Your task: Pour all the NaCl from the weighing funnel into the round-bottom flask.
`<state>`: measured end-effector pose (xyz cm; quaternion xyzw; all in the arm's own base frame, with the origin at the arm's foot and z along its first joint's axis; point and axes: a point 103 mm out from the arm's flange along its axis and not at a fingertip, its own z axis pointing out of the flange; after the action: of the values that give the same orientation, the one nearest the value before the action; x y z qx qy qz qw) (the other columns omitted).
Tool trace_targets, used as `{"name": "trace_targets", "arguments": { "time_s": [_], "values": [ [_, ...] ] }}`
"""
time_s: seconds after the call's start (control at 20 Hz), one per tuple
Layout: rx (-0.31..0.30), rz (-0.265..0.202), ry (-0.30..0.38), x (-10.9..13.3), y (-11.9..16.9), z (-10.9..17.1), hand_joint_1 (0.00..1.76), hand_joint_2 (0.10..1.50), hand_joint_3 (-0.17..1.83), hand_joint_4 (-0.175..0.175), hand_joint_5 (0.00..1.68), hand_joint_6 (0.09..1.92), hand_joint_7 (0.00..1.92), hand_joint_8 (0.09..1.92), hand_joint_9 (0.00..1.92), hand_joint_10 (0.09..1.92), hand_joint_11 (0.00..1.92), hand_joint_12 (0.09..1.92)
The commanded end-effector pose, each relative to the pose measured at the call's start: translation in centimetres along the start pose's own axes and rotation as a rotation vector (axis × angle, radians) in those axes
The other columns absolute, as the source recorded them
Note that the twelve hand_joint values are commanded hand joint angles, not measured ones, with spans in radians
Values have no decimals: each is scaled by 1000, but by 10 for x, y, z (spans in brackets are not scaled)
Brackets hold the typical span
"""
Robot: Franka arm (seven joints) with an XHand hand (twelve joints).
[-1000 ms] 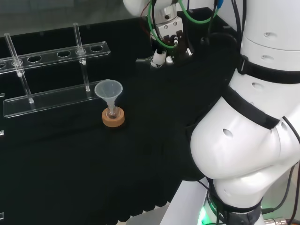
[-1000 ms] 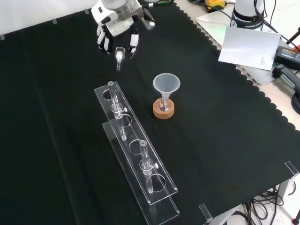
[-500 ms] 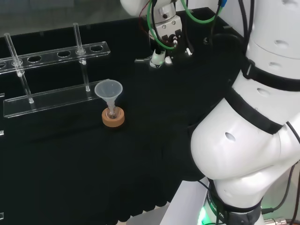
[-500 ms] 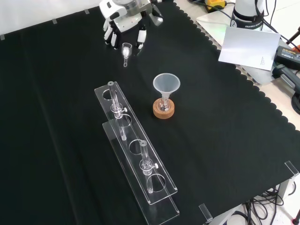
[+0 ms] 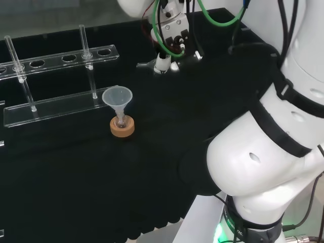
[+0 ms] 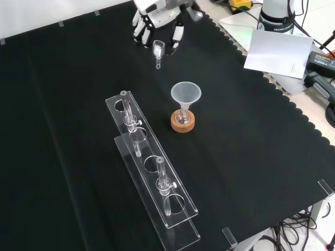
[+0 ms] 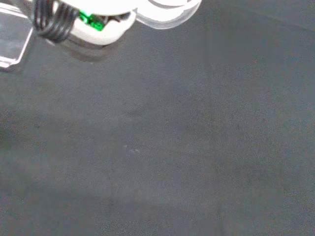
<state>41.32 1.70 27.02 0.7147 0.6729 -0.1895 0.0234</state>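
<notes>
the head view looks from behind and above the arm's base over the black cloth (image 5: 76,177); the front view looks down from the head view's left side. both share the cork ring (image 5: 122,127) (image 6: 183,122). the wrist view faces cloth close up.

White robot arm reaching across to the far edge of the surface, its hand (image 6: 157,15) raised above the cloth.

In the front view the black and white hand comes in at the far edge, palm turned down, its fingers (image 6: 174,35) curled downward and pinching a small clear piece between them. In the head view the arm's large white links rise along the near right corner, and the hand (image 5: 169,38) hangs beneath the wrist, trailing green and black cables.
</notes>
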Motion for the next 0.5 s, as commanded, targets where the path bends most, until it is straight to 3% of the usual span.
{"name": "trace_targets", "arguments": {
  "time_s": [0.05, 0.5],
  "values": [
    [24, 0, -36, 15, -33, -6, 1121, 687, 594, 175, 1287, 622, 682, 655, 1085, 313, 858, 1027],
    [48, -7, -79, 30, -51, -8, 1121, 687, 594, 175, 1286, 623, 677, 654, 1086, 306, 861, 1023]
  ]
}}
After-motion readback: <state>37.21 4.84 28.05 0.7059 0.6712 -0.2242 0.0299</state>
